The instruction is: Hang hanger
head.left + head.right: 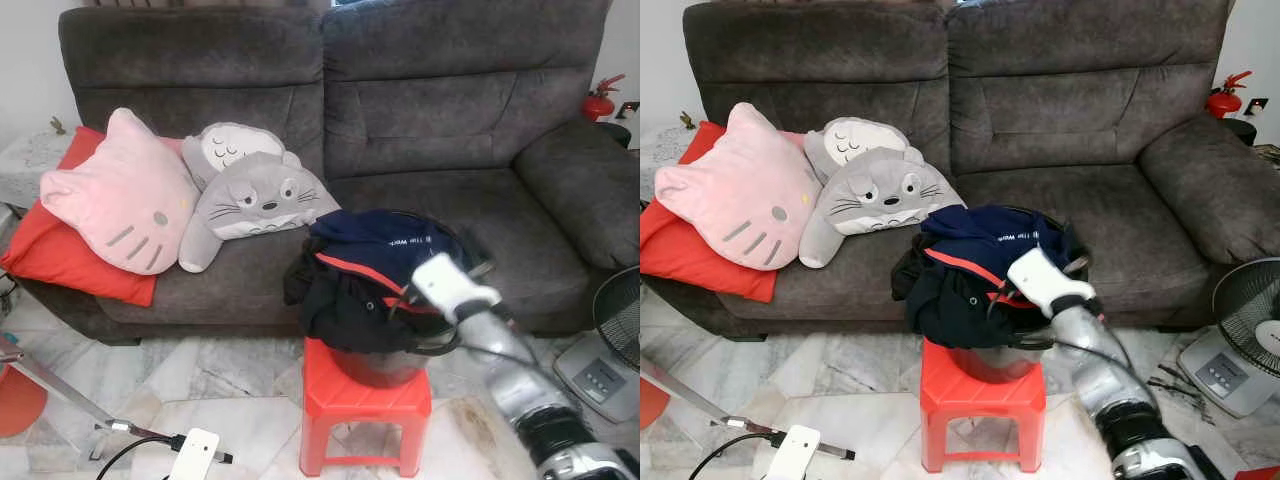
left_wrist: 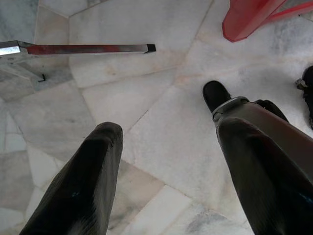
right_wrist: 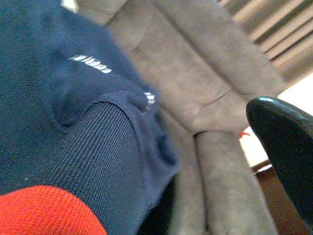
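Note:
A heap of clothes point(image 1: 375, 275), navy on top with a red stripe and black beneath, fills a dark basket point(image 1: 385, 365) on a red plastic stool point(image 1: 365, 400) in front of the sofa. My right gripper point(image 1: 405, 300) reaches into the right side of the heap, its white wrist just above the cloth. In the right wrist view, navy ribbed cloth point(image 3: 93, 147) lies close against the camera and one black finger point(image 3: 288, 147) stands wide to the side, so the gripper is open. My left gripper point(image 2: 168, 129) hangs open over the marble floor, holding nothing.
A dark grey sofa point(image 1: 450, 120) carries a pink cat pillow point(image 1: 125, 195), a grey plush point(image 1: 255, 195) and a red cushion point(image 1: 70, 260). A fan point(image 1: 615, 320) stands at the right. A metal bar point(image 1: 60, 385) is at the left.

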`<state>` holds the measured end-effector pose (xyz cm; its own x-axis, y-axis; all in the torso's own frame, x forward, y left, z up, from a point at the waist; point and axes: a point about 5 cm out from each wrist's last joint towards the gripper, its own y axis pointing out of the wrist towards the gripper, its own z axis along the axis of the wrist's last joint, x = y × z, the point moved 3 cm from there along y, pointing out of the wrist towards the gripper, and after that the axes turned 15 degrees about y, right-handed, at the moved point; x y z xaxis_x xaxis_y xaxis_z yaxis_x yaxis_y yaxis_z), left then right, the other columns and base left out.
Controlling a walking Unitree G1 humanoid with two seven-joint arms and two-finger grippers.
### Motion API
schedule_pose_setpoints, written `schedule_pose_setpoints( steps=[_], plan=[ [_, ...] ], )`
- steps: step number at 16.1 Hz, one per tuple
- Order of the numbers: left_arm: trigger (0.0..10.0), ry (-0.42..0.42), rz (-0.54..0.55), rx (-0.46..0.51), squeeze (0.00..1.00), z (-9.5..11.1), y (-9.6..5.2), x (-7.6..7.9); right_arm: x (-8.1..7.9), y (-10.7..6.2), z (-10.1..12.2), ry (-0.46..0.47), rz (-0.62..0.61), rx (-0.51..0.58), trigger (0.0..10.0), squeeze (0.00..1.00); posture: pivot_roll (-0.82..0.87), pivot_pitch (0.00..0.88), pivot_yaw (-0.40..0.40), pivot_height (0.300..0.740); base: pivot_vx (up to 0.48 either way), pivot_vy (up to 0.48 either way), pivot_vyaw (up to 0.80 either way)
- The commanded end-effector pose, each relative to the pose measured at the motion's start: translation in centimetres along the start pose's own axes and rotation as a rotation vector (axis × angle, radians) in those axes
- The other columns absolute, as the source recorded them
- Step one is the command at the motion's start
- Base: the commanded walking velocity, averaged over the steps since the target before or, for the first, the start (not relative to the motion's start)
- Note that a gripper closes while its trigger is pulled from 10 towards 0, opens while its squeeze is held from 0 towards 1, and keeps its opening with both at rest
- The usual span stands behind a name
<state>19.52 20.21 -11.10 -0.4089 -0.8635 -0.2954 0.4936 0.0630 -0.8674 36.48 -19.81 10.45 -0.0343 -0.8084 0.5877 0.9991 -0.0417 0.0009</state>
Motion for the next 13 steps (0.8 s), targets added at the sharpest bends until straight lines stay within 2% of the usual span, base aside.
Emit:
schedule_pose_setpoints(
  steps=[1,3,6,8,9,11,13],
  plan=[
    [10.0,0.009,-0.012,-0.021,0.0,-0.6,0.0,0.0,-0.4,-0.1,-0.6,-0.008,0.049,-0.06,10.0,0.0,-0.22,0.0,0.076,0.74,0.0,0.0,0.0],
    [10.0,0.01,-0.02,-0.022,0.0,-0.6,0.0,0.1,-1.7,-0.9,-2.9,-0.064,0.162,-0.194,10.0,0.0,-0.22,0.0,0.076,0.74,0.0,0.0,0.0],
    [10.0,0.01,-0.02,-0.023,0.0,-0.6,0.0,0.1,-1.3,-1.2,-3.1,-0.073,0.152,-0.202,10.0,0.0,-0.22,0.0,0.077,0.74,0.0,0.0,0.0],
    [10.0,0.009,-0.02,-0.023,0.0,-0.6,0.0,0.1,-1.6,-1.5,-3.6,-0.106,0.205,-0.246,10.0,0.0,-0.22,0.0,0.077,0.74,0.0,0.0,0.0],
    [10.0,0.009,-0.02,-0.022,0.0,-0.6,0.0,0.1,-1.7,-1.5,-3.3,-0.098,0.209,-0.227,10.0,0.0,-0.22,0.0,0.077,0.74,0.0,0.0,0.0],
    [10.0,0.009,-0.02,-0.022,0.0,-0.6,-0.1,0.0,-0.4,-0.8,-1.2,-0.076,0.114,-0.105,10.0,0.0,-0.22,0.0,0.078,0.74,0.0,0.0,0.0],
    [10.0,0.009,-0.02,-0.023,0.0,-0.6,-0.1,0.0,0.2,-0.5,0.3,-0.067,0.089,-0.041,10.0,0.0,-0.22,0.0,0.079,0.74,0.0,0.0,0.0]
  ],
)
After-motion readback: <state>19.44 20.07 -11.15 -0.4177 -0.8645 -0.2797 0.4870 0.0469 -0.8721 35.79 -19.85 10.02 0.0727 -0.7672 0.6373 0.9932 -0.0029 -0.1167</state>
